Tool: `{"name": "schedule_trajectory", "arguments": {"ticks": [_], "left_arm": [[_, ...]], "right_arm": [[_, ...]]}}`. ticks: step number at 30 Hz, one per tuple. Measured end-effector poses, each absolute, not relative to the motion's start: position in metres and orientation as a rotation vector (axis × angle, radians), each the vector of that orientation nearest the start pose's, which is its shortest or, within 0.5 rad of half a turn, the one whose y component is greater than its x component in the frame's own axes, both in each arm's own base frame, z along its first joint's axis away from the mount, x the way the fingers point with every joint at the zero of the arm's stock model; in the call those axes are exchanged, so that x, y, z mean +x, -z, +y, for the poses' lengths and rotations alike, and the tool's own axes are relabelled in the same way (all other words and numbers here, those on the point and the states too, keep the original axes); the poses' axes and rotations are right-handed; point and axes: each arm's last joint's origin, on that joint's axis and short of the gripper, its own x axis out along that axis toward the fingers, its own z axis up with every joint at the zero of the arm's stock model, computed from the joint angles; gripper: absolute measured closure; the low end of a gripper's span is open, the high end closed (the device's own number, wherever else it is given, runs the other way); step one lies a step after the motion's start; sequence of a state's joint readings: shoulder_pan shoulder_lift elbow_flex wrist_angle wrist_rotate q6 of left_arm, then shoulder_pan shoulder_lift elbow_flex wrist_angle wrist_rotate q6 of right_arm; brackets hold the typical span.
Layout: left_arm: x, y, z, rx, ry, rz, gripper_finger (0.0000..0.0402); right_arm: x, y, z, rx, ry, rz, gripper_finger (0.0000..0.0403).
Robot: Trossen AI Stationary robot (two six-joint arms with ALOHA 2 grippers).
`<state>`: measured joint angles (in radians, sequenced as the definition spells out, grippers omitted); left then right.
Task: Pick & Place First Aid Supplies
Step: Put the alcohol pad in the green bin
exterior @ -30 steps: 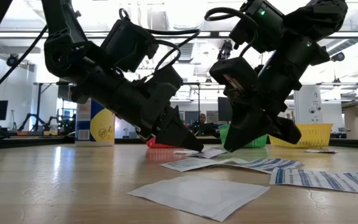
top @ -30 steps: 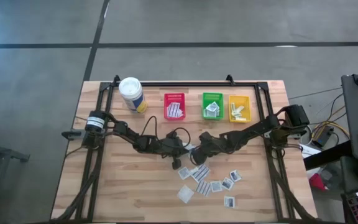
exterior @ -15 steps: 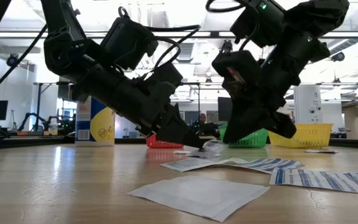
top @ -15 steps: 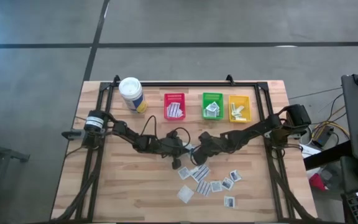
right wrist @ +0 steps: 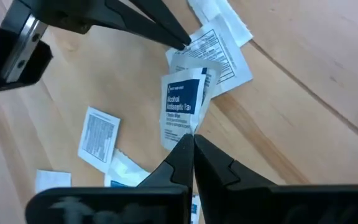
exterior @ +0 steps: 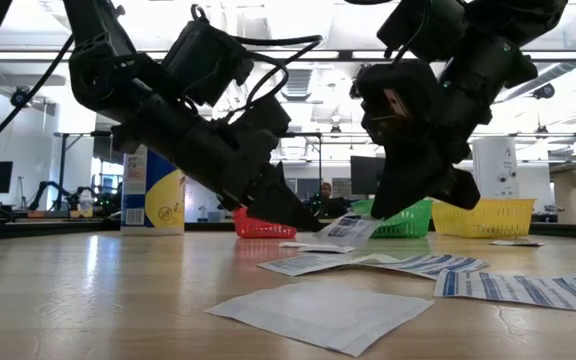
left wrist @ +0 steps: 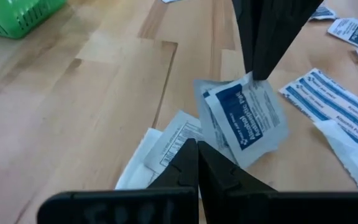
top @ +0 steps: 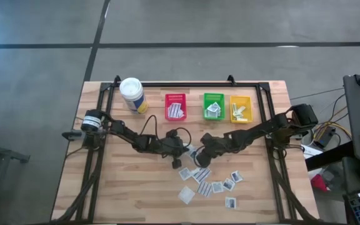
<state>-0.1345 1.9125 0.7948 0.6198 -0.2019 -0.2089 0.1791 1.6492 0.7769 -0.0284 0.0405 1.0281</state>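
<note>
Several small white packets (top: pixel 206 180) lie flat on the wooden table, some with blue prints. My right gripper (right wrist: pixel 191 142) is shut on a blue-printed alcohol pad packet (right wrist: pixel 182 109) at mid table; the packet also shows in the low view (exterior: pixel 346 228). My left gripper (left wrist: pixel 197 152) is shut, its tips (right wrist: pixel 184 43) at the corner of a white printed packet (right wrist: pixel 213 53) that lies flat. I cannot tell whether it touches this packet. The two grippers stand tip to tip (top: pixel 191 152). My right gripper pinches the alcohol pad packet by one corner (left wrist: pixel 251 79) between its two fingertips. The fingers come from above, slanting down from the table's right side. The packet hangs tilted below them, its lower end (exterior: pixel 328 234) just above the packets on the table.
A red bin (top: pixel 175 106), a green bin (top: pixel 214 106) and a yellow bin (top: pixel 240 108) stand in a row at the far edge, each with packets inside. A white canister with a yellow label (top: pixel 132 95) stands at the far left.
My right gripper has risen with the alcohol pad packet, which lay on the table and now hangs tilted off it. My left gripper's tips have lifted a little from the table.
</note>
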Motion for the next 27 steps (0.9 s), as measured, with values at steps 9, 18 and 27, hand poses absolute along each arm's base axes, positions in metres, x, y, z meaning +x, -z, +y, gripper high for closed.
{"name": "schedule_trajectory", "arguments": {"ticks": [9,18,27], "left_arm": [[0.352,-0.113,-0.043,-0.114,-0.058,0.481,0.0401],[0.355,-0.096,-0.043,-0.117,-0.077,0.489,0.0401],[0.355,-0.095,-0.042,-0.134,-0.093,0.489,0.0401]], "right_arm": [[0.300,-0.135,0.053,0.835,0.346,0.891,0.0395],[0.302,-0.127,0.053,0.832,0.359,0.912,0.0395],[0.302,-0.127,0.054,0.844,0.338,0.925,0.0394]]}}
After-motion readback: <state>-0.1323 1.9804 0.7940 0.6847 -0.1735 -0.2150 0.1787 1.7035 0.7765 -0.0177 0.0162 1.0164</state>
